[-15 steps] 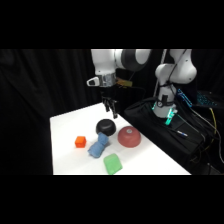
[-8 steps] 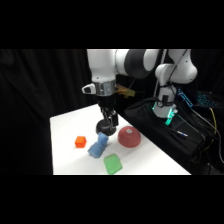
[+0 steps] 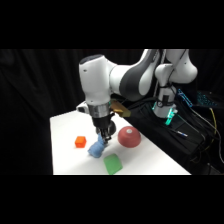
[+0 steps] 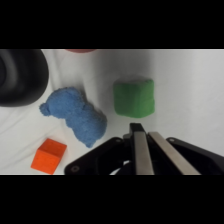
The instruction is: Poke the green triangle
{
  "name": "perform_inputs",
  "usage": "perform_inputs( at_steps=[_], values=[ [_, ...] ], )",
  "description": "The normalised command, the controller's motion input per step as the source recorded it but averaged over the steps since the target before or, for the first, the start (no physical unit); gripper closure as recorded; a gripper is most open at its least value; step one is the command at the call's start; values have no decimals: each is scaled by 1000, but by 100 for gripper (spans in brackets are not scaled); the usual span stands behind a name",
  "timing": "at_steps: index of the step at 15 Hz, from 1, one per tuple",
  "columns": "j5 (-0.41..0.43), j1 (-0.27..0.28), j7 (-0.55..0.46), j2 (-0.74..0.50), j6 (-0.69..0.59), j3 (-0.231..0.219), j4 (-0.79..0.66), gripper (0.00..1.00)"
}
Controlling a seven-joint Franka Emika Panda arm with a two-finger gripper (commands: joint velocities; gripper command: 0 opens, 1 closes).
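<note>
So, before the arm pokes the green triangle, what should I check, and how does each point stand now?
1. Green triangle in view, uncovered: ok.
2. Gripper lined up with it: ok in the wrist view, just below its edge.
3. Fingers together for poking: ok, they look shut and empty.
4. Blue lumpy piece off the path: ok, beside it.
5. Orange cube clear: ok.
6. Height above the table: cannot tell.

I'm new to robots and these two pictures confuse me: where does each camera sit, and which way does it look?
Side view: stands beside the table, looking across and down; shows the white arm, its base upper right, and the gripper.
Wrist view: rides on the arm's wrist, looking down past the gripper at the table.
Shared: green triangle, blue lumpy piece, orange cube.
</note>
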Motion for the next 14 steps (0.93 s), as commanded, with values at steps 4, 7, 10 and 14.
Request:
perform_inputs(
  at_steps=[4, 7, 10, 14],
  values=[
    [41, 81, 80, 270, 213, -27, 108, 96],
    [125, 38, -38, 294, 331, 15, 106, 97],
    [138, 21, -81, 330, 346, 15, 151, 96],
    [141, 19, -79, 332, 189, 7, 194, 96]
  ],
)
